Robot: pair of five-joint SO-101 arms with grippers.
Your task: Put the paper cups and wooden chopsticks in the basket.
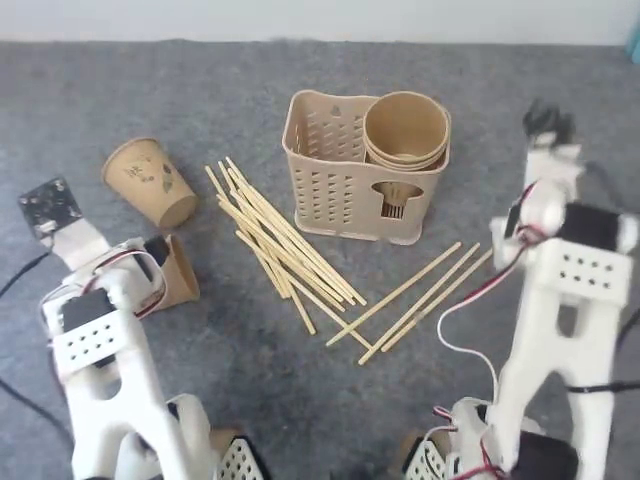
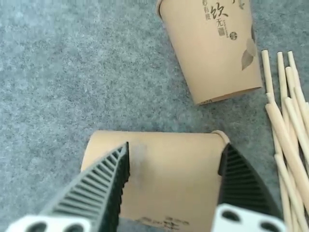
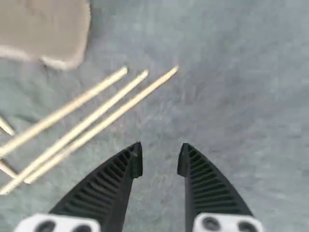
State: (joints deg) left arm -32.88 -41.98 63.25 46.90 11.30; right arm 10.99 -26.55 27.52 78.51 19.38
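Straddling the fallen cup (image 2: 174, 169) on the carpet (image 2: 58, 72), my left jaws stand spread either side, not clenched. Next, I reckon: close, lift, carry it to the basket (image 1: 325, 190), onto the stacked cups (image 1: 405, 130). My right jaws hang parted beside three chopsticks (image 3: 96, 114).

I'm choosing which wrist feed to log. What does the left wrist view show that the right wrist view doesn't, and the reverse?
Left wrist, not right: one paper cup on its side beneath the open left gripper, a second paper cup lying beyond it. Right wrist, not left: the basket corner and the open right gripper. Both: grey carpet and wooden chopsticks, a pile in the left, three separate sticks in the right.
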